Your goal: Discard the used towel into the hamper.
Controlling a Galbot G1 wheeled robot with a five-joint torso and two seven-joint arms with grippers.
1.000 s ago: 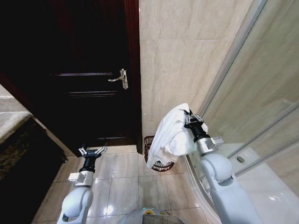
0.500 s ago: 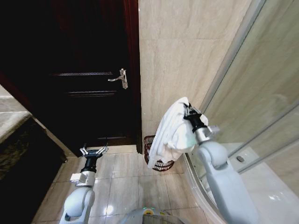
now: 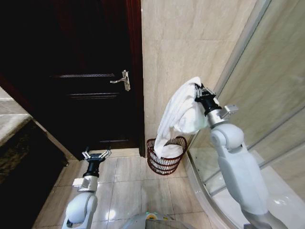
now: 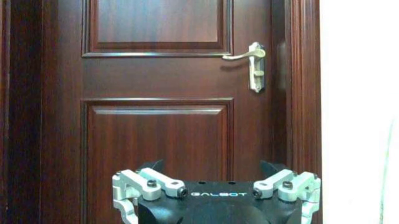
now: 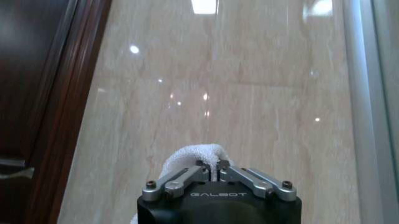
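Head view: the right gripper is raised high against the tiled wall, its jaws clamped on the top fold of the white towel. The towel hangs down in a long drape, and its lower end reaches inside the rim of the hamper. The hamper stands on the tiled floor in the corner, between the dark wooden door and the curved glass shower screen, close to both. Open floor lies to the robot's left of the hamper, in front of the door. The left gripper is held low over that floor, well apart from the hamper, its fingers spread and empty.

Left wrist view: the left gripper faces the door panel squarely, jaws wide, with the door handle above it near the frame edge.

Right wrist view: the right gripper has its fingers pinched together on a bunch of towel, the tiled wall ahead, door frame to one side.
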